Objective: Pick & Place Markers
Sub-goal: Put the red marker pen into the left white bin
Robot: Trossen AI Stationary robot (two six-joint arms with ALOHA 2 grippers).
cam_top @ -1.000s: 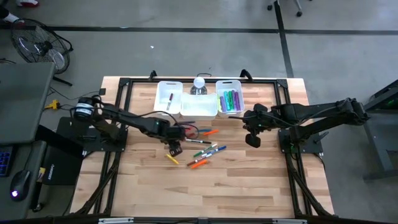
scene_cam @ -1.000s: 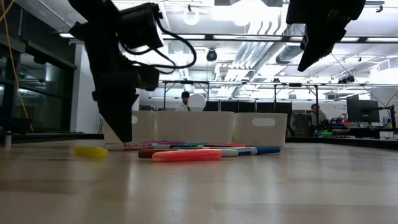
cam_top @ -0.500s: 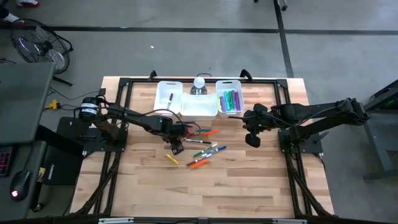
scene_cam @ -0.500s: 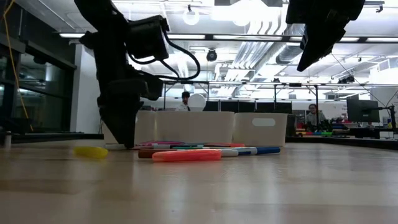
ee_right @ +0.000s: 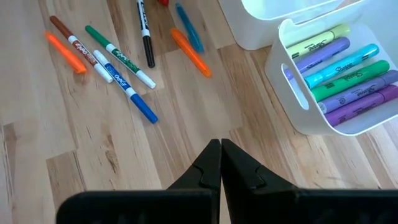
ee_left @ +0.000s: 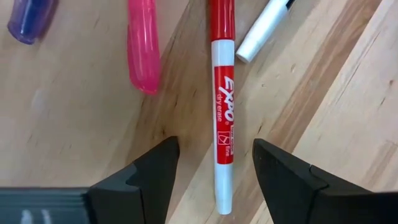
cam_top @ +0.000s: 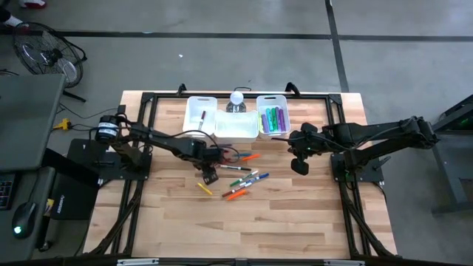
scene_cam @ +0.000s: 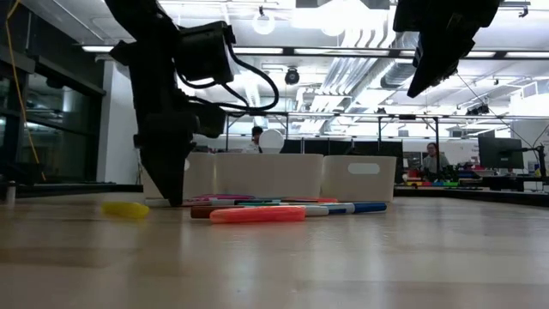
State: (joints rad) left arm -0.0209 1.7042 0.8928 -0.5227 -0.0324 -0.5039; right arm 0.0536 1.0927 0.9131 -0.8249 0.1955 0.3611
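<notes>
Light wooden slatted table (cam_top: 295, 222): carries all items below.

Left dark arm's gripper (ee_left: 214, 165): low over the loose markers near the table's middle, fingers spread apart, a red-and-white dry-erase marker (ee_left: 222, 106) lying on the wood between the two fingertips, not clamped.

Right dark arm's gripper (ee_right: 221, 163): hovering clear of the table, right of the loose markers and in front of the right bin, fingers pressed together, holding nothing.

Three white rectangular plastic bins in a row at the table's far edge: left bin (cam_top: 199, 118) holds one dark marker; middle bin (cam_top: 236, 129), contents not discernible; right bin (ee_right: 323, 121) holds yellow, purple, teal and green highlighters side by side.

Loose markers scattered on the table in front of the bins: pink highlighter (ee_left: 143, 46) just beside the red one; purple marker cap (ee_left: 28, 18); orange marker (ee_right: 191, 51); blue marker (ee_right: 130, 94); green marker (ee_right: 119, 56); black marker (ee_right: 145, 32); yellow highlighter (scene_cam: 125, 209) lying apart at the cluster's left.
</notes>
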